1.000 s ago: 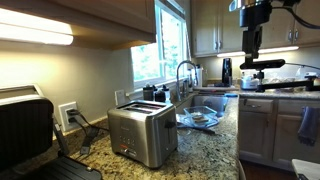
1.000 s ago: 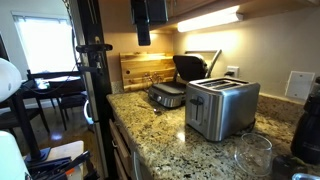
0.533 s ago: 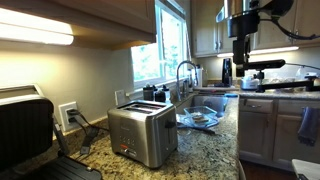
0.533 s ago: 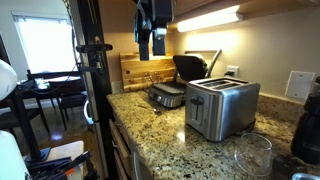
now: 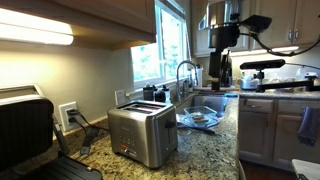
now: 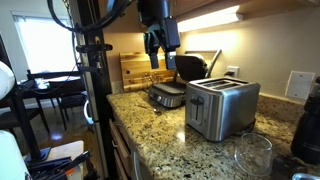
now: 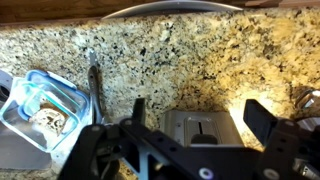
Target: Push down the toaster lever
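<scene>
Plainly, nothing of the task had been done yet. The toaster (image 5: 142, 135) stood on the granite bench (image 5: 212, 150) close to the wall. In both exterior views the arm (image 6: 158, 28) hung high above the bench, well apart from the toaster. In the wrist view the jaws stood wide and held nothing, with speckled granite beneath them. We could make out the lever in both exterior views. We judged that everything was left to do: bringing the jaws down to the toaster's end, meeting the lever and pressing it to its stop.
</scene>
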Robot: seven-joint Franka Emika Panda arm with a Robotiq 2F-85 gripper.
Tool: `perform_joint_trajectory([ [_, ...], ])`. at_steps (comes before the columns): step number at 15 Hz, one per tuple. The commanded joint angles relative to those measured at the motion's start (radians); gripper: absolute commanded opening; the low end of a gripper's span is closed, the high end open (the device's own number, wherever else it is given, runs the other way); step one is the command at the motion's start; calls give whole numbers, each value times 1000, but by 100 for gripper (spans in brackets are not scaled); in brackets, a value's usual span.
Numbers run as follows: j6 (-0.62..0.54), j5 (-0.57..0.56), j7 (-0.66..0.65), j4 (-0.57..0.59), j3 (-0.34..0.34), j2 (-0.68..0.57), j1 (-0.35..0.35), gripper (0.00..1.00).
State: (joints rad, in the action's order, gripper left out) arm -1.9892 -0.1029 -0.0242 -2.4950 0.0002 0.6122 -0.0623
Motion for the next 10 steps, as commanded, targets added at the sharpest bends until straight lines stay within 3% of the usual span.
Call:
perform_joint_trajectory([
  [1,-57,42,-9,10,-4,-46,26,100],
  [10,-57,38,-4,14,-3,-66,19,100],
])
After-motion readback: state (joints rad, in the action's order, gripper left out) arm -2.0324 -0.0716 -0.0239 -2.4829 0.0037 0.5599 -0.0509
